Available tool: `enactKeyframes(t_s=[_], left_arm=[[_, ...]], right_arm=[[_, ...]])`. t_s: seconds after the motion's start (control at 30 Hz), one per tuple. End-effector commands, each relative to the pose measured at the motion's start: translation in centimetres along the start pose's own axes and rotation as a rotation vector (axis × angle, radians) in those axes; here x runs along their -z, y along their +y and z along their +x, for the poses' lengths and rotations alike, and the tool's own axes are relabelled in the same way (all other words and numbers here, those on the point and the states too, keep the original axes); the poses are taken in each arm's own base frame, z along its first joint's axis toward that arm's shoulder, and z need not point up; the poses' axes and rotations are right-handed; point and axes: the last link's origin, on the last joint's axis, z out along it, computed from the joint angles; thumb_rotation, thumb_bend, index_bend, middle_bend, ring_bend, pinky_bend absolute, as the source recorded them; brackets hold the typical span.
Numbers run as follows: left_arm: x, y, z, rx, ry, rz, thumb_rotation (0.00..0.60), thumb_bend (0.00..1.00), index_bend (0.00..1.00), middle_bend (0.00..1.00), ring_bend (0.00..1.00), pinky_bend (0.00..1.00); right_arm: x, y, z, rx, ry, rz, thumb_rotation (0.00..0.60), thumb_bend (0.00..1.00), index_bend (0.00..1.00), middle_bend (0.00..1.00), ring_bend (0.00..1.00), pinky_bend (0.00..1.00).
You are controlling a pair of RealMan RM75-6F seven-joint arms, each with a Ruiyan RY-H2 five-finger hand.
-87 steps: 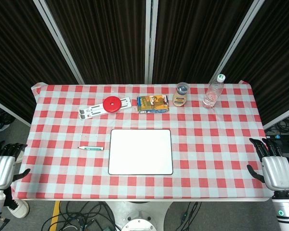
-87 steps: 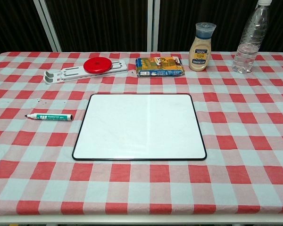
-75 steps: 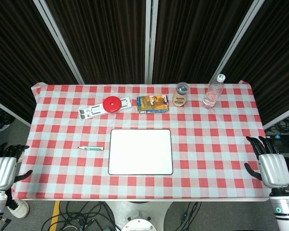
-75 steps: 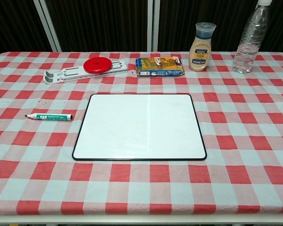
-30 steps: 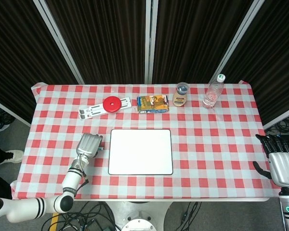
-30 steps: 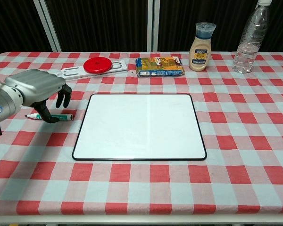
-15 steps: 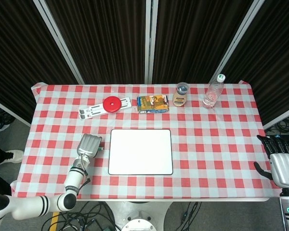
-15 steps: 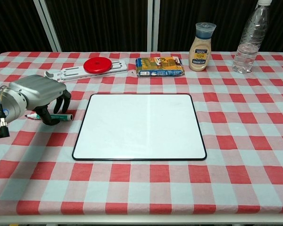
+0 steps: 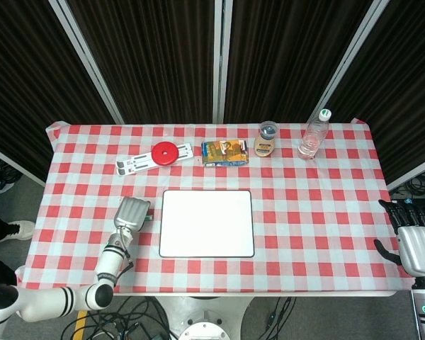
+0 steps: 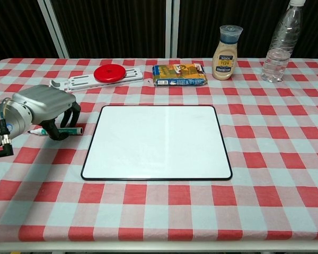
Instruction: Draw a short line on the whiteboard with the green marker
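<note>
The green marker [image 10: 69, 130] lies flat on the checked cloth left of the whiteboard [image 10: 156, 140], its tip pointing left. My left hand [image 10: 42, 108] is lowered over it, palm down, the thumb on the near side and the fingers [image 10: 73, 112] curled down on the far side; the marker still rests on the table. From the head view, the left hand [image 9: 132, 212] covers nearly all of the marker [image 9: 148, 218] beside the blank whiteboard [image 9: 207, 223]. My right hand [image 9: 416, 248] hangs beyond the table's right edge, fingers apart, holding nothing.
Along the back stand a white holder with a red disc [image 10: 109, 72], a snack packet [image 10: 179, 74], a sauce bottle [image 10: 226, 45] and a water bottle [image 10: 280, 42]. Cables lie on the floor below the table's front edge [image 9: 198, 292].
The left arm came in from beyond the left edge and lowered its hand over the marker; in the last half second the fingers curled a little closer. The marker has not moved.
</note>
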Motion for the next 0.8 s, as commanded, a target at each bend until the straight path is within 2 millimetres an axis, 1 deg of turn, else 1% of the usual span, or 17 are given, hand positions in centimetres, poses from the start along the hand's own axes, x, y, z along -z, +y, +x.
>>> enactKeyframes(t_s=[0.03, 0.27, 0.33, 0.4, 0.5, 0.57, 0.6, 0.7, 0.8], left_arm=[[0.0, 0.0, 0.0, 0.002, 0.005, -0.002, 0.600, 0.36, 0.51, 0.54, 0.81, 0.95], [0.0, -0.5, 0.3, 0.016, 0.018, -0.015, 0.600, 0.42, 0.54, 0.58, 0.81, 0.95], [0.0, -0.8, 0.7, 0.029, 0.034, -0.016, 0.600, 0.43, 0.56, 0.59, 0.82, 0.96], [0.0, -1.3, 1.6, 0.058, 0.073, -0.018, 0.600, 0.44, 0.57, 0.60, 0.82, 0.96], [0.3, -2.0, 3.6, 0.159, 0.145, -0.033, 0.600, 0.45, 0.57, 0.61, 0.82, 0.96], [0.5, -2.0, 4.9, 0.270, 0.182, -0.061, 0.600, 0.45, 0.57, 0.62, 0.82, 0.96], [0.6, -1.8, 5.6, 0.351, 0.193, -0.088, 0.600, 0.45, 0.57, 0.62, 0.82, 0.96], [0.8, -0.8, 6.7, 0.521, 0.209, -0.178, 0.600, 0.46, 0.57, 0.62, 0.82, 0.96], [0.6, 0.4, 7.0, 0.636, 0.228, -0.250, 0.600, 0.47, 0.57, 0.62, 0.82, 0.96]], right_arm=[[0.0, 0.0, 0.0, 0.000, -0.001, -0.001, 0.600, 0.16, 0.11, 0.17, 0.09, 0.11], [0.0, 0.0, 0.1, -0.002, 0.003, -0.001, 0.600, 0.16, 0.11, 0.17, 0.09, 0.11], [0.1, 0.0, 0.1, -0.002, 0.006, -0.002, 0.600, 0.16, 0.11, 0.17, 0.09, 0.11], [0.1, 0.0, 0.2, -0.003, 0.010, -0.002, 0.600, 0.16, 0.11, 0.17, 0.09, 0.11], [0.2, 0.0, 0.3, -0.003, 0.016, -0.002, 0.600, 0.16, 0.11, 0.17, 0.09, 0.11], [0.2, 0.0, 0.3, -0.004, 0.017, -0.001, 0.600, 0.16, 0.11, 0.17, 0.09, 0.11], [0.3, 0.0, 0.3, -0.005, 0.016, -0.001, 0.600, 0.16, 0.11, 0.17, 0.09, 0.11], [0.4, 0.0, 0.3, -0.007, 0.016, -0.002, 0.600, 0.16, 0.11, 0.17, 0.09, 0.11], [0.5, 0.1, 0.3, -0.007, 0.017, -0.003, 0.600, 0.16, 0.11, 0.17, 0.09, 0.11]])
